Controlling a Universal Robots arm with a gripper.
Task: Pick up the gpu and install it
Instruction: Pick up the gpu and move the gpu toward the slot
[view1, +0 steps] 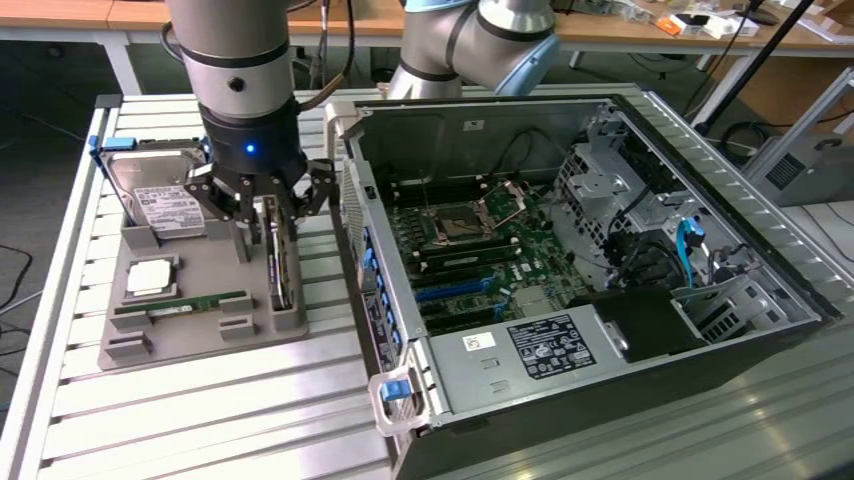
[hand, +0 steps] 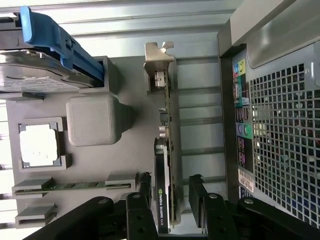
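Note:
The gpu (view1: 280, 275) stands on its edge in a slot of the grey holder tray (view1: 200, 340), on the exterior view's left of the open computer case (view1: 561, 250). In the wrist view the gpu (hand: 167, 125) shows as a thin green board with a black cooler, its silver bracket (hand: 160, 60) at the far end. My gripper (view1: 271, 235) hangs straight down over the card. The gripper (hand: 170, 200) is open, with one black finger (hand: 145, 197) on each side of the card's near end. A gap shows between the card and the other finger (hand: 198, 200).
The tray also carries a silver hard drive (view1: 167, 205) with a blue clip, a square processor (view1: 150, 277) and a slim memory stick (view1: 180, 303). The case lies on its side with the motherboard (view1: 481, 250) exposed. Its perforated wall (hand: 280, 130) stands close beside the tray.

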